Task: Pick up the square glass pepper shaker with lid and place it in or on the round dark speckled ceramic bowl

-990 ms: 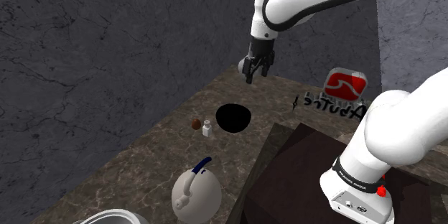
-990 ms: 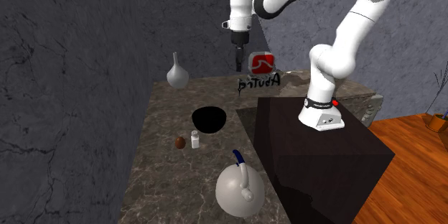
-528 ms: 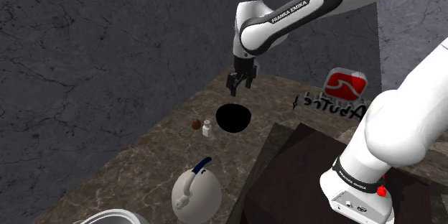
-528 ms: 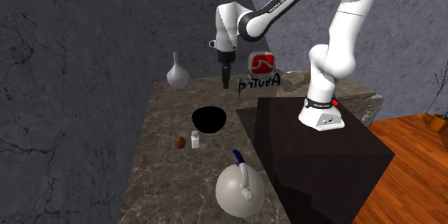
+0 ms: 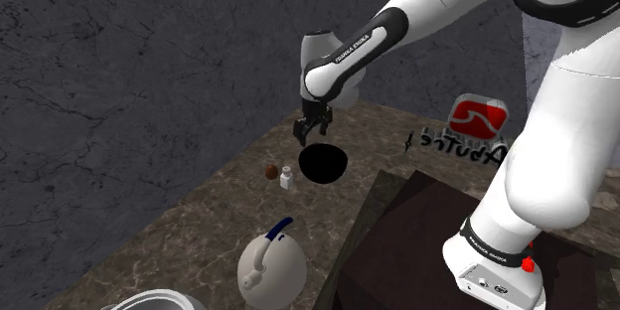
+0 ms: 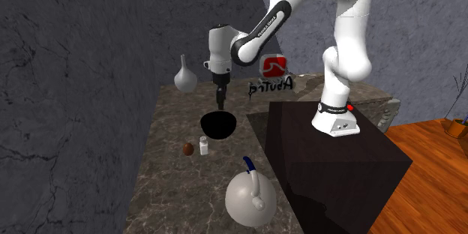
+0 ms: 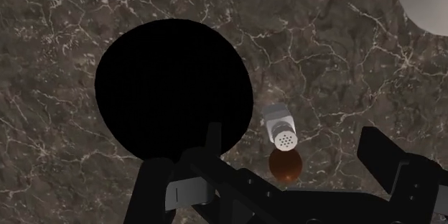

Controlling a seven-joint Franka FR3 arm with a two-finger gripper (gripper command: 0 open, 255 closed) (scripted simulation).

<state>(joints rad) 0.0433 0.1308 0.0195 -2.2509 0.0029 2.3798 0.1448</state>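
Overhead, the black gripper [image 5: 310,139] hangs empty above the dark round bowl [image 5: 323,164] with its fingers spread apart, while the small lidded pepper shaker [image 5: 286,177] stands upright on the marble counter [image 5: 199,229] just beside that bowl, next to a brown ball [image 5: 269,171].

Marking "FRANKA EMIKA": white lettering on the dark band of the forearm [image 5: 350,48]. A sign [image 5: 478,117] at 12 o'clock from the arm's base [image 5: 494,258] carries a red emblem with a white swoosh. The dark lettering [image 5: 462,148] at its 6 o'clock is mirrored, possibly "Abutre"
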